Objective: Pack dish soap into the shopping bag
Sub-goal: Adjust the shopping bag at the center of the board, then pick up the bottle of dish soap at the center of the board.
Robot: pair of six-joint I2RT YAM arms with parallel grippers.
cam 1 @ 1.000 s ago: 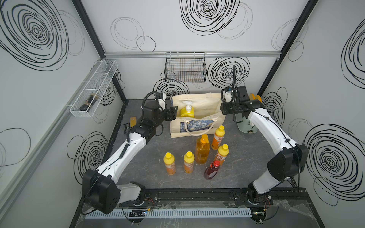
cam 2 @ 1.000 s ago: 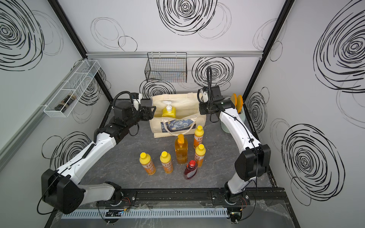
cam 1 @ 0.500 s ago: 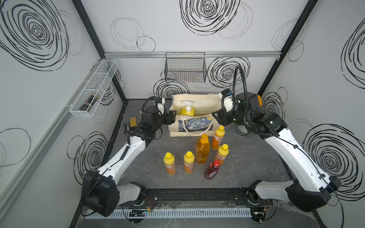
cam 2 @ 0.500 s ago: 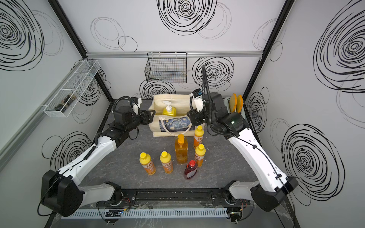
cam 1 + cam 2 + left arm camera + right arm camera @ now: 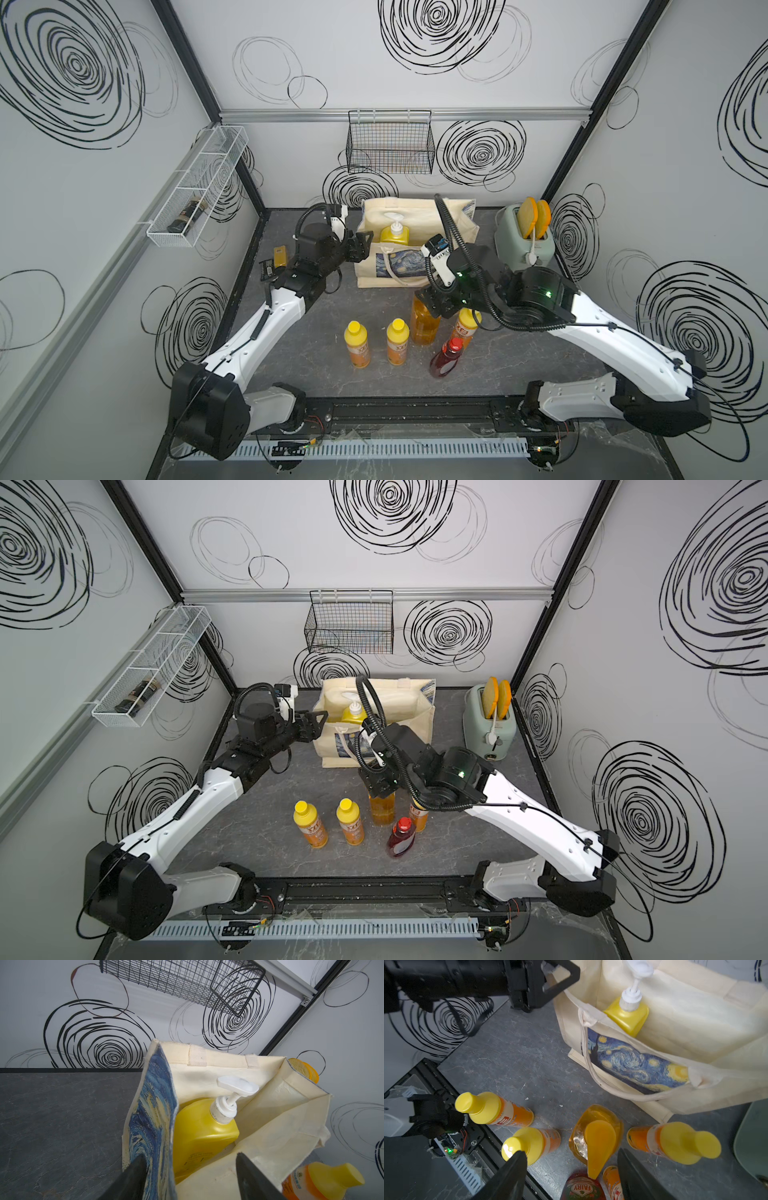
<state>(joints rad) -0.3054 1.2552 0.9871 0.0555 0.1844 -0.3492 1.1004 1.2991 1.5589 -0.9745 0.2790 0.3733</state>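
The cream shopping bag stands at the back with a yellow pump dish soap bottle inside. My left gripper is open and straddles the bag's blue-painted left wall. My right gripper hangs open just above the amber pump bottle. Several orange yellow-capped bottles and a dark-red bottle stand around it on the table.
A pale green toaster with two orange slices stands right of the bag. A black wire basket hangs on the back wall, and a white wire rack hangs on the left wall. Small yellow-and-black packets lie by the left arm.
My right gripper has left the bag's right rim, opened, and swung forward and down over the amber bottle. The bag now stands more upright. My left gripper stays at the bag's left wall.
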